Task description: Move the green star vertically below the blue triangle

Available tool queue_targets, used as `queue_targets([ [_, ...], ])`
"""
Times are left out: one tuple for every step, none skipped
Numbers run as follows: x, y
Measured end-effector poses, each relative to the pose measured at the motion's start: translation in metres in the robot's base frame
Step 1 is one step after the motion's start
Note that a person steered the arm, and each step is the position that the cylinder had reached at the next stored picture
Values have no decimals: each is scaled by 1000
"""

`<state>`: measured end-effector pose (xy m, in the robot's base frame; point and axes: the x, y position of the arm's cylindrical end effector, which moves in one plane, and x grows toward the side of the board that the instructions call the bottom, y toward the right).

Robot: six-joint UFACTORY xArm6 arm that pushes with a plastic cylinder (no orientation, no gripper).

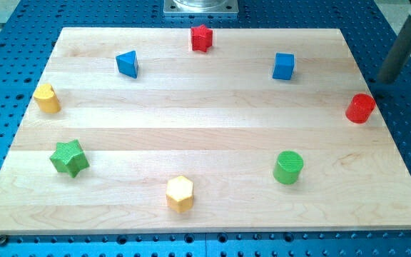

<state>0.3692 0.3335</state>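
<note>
**Eight coloured blocks ringed on a wooden board, rod off to the side**

Eight small blocks sit spread around the edges of a pale wooden board point(205, 100), which lies on a blue perforated table point(398, 43). The green star point(69, 158) rests near the view's left edge, in the lower half of the board. The blue triangle point(128, 63) stands near the view's top, up and to the right of the star, well apart from it. Between them along the left edge is a yellow cylinder-like block point(47, 98).

At the view's top centre is a red star point(201, 38). Right of it sits a blue cube point(283, 66). A red cylinder point(360, 108) stands at the board's right edge. A green cylinder point(288, 167) sits in the lower right, and a yellow hexagonal block point(180, 193) near the bottom centre.

The dark rod enters from the view's top right corner, slanting down and left. My tip point(386, 79) lies beyond the board's right edge, over the blue table, just up and right of the red cylinder in view and not touching it. It is far from the green star, on the opposite side of the board. The arm has no hand or jaws, only this plain rod, so there is nothing to spread, press together or pinch.
</note>
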Motion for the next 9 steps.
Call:
queue_targets([
  [56, -39],
  [126, -105],
  [195, -172],
  [235, -185],
  [249, -218],
  [249, -268],
  [250, -354],
  [249, -419],
  [248, -490],
])
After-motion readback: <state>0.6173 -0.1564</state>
